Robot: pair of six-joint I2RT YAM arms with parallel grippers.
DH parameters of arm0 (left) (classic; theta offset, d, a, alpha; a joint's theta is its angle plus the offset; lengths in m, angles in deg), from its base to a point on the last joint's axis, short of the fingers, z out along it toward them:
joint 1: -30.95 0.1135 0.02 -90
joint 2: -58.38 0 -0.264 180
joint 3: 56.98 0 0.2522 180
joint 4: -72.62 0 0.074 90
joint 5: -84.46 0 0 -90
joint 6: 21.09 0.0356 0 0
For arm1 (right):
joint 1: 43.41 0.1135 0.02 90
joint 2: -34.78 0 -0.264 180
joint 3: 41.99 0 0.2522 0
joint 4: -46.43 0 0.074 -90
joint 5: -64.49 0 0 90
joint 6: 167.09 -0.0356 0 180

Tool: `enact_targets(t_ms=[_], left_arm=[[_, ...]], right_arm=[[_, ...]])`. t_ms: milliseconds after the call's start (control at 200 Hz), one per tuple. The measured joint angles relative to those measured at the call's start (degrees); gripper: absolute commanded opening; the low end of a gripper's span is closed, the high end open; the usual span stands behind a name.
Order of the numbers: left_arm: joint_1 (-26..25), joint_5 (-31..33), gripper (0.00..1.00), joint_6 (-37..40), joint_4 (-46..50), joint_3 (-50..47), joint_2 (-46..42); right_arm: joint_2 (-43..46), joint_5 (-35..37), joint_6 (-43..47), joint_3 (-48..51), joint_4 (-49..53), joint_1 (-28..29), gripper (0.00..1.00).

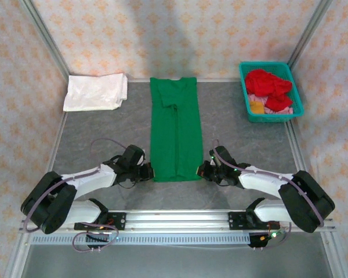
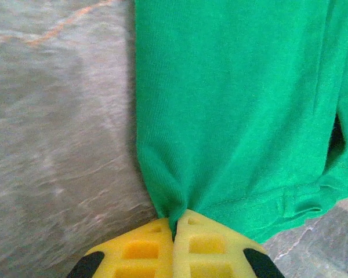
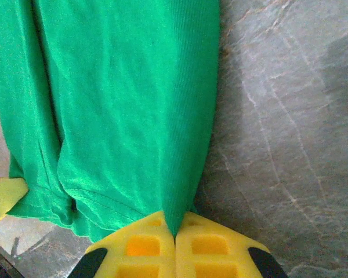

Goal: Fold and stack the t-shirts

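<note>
I've got the left gripper [image 2: 174,227] clamped on the near-left hem corner of the green shirt [image 1: 175,130], and the right gripper [image 3: 175,227] pinching the near-right one. Shirt lies flat on the table [image 1: 243,145] as a long strip running straight away from both arms, so I reckon hem goes forward to collar.

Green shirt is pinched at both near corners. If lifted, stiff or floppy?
Likely floppy: the green t-shirt bunches into a pleat where the left gripper and right gripper pinch its hem corners, so the span between should sag. Probably light: thin knit. Folded lengthwise, its layers may slide apart.
</note>
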Motion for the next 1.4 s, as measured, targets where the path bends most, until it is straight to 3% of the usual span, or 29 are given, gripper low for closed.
enact_targets(t_ms=[435,696,801,936,1396], left_arm=[[-8.68,6.23,0.00,-4.35,12.50,-9.16,-23.85],[-9.20,10.49,0.00,-5.66,20.37,-4.68,-30.95],[-6.80,11.06,0.00,-5.38,20.76,-0.09,-28.61],[0.57,9.88,0.00,-2.56,20.17,6.49,-20.24],[10.97,8.68,0.00,14.95,17.77,35.95,12.50]], right_arm=[[12.83,3.26,-6.05,6.69,3.08,12.39,0.00],[14.99,7.52,-8.66,1.49,8.90,12.85,0.00],[15.15,10.29,-8.24,-3.76,11.93,11.82,0.00],[12.87,11.78,-5.31,-10.23,14.43,6.80,0.00],[-12.22,13.18,10.38,-30.93,16.15,-6.69,0.00]])
